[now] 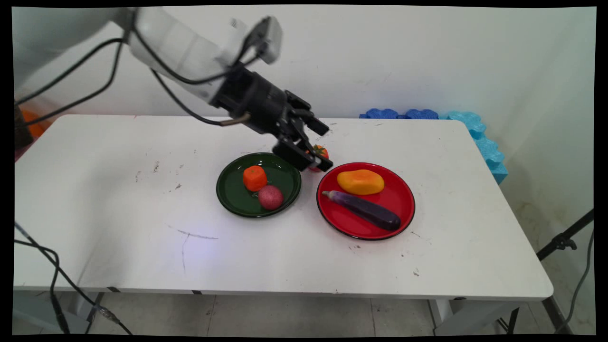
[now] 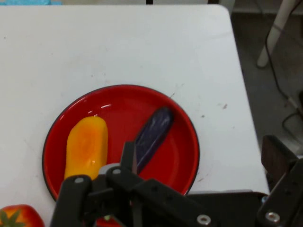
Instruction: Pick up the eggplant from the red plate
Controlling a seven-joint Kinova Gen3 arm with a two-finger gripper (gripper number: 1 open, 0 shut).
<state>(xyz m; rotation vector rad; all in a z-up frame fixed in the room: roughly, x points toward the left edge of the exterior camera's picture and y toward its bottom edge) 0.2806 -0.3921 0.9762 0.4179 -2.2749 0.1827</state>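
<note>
Nearest the main camera runs the white table's (image 1: pixel 294 266) front edge. Above the table's middle, the black two-finger fingers (image 1: pixel 317 151) hang well clear of it, spread wide apart and holding nothing. A small red tomato with a green stalk (image 1: pixel 321 151) stands on the table below and behind the fingertips; they do not touch it. Just beside it to the right lies a round red plate (image 1: pixel 403 209) carrying a yellow-orange mango (image 1: pixel 361 182) and, nearer the camera, a long dark purple aubergine (image 1: pixel 368 210). To the left is a round dark green plate (image 1: pixel 232 194) with an orange carrot-like chunk (image 1: pixel 255 178) and a pinkish-red round fruit (image 1: pixel 270 197), touching or nearly so. Blue foam blocks (image 1: pixel 470 126) sit at the far right corner.
</note>
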